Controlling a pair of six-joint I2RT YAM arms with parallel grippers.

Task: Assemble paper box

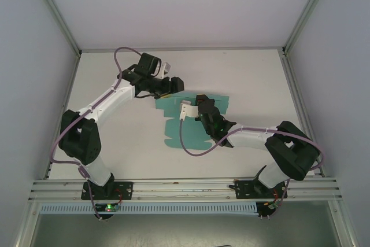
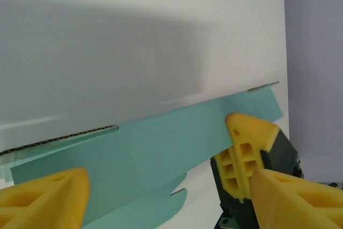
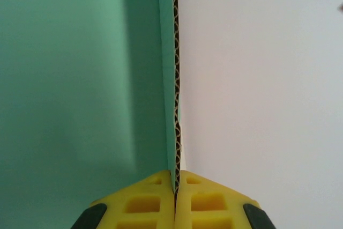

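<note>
Stretching left-right, the paper box (image 1: 173,131) lies flat (right fingers (image 3: 139,205) pinch its edge).

No legible text or markings

White table (image 1: 133,154), grey side walls (image 1: 23,56), aluminium front rail (image 1: 185,186)

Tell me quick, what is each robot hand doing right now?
Left gripper: open, jaws apart over the paper box, gripping nothing.
Right gripper: closed, pinching the raised edge of the paper box.
</note>
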